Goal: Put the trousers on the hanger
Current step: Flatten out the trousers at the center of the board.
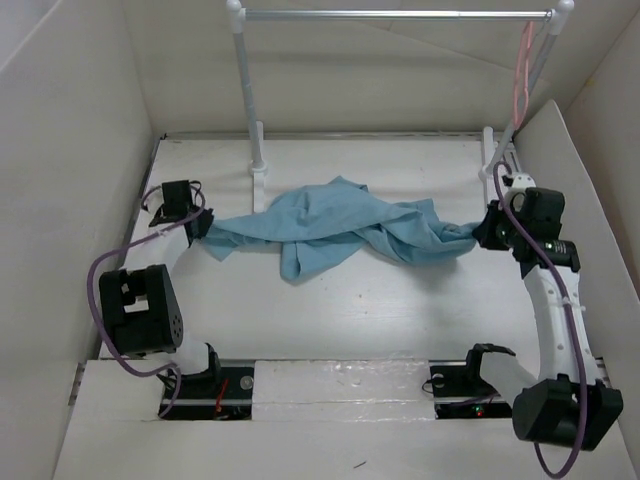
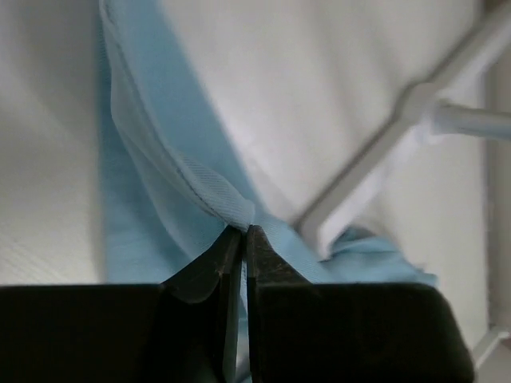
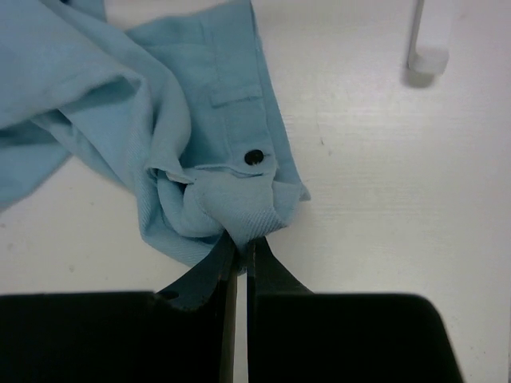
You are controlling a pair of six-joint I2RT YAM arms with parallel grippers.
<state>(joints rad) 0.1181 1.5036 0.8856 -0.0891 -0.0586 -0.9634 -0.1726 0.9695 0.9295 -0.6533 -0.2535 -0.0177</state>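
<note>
Nearest, my right pincer (image 3: pixel 241 242) is clamped on the trousers (image 1: pixel 330 232) beside the button (image 3: pixel 254 156), and my left pincer (image 2: pixel 244 231) pinches a seamed edge. They lie partly on the surface (image 1: pixel 400 320), with both held ends lifted. Such thin bites could slip if I pull them taut. The hanger (image 1: pixel 522 70) dangles from the rail (image 1: pixel 400 15), its hook hard to make out.

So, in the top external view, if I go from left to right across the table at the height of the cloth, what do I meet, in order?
left gripper → trousers → right gripper. Each gripper is shut on one end of the trousers.
</note>
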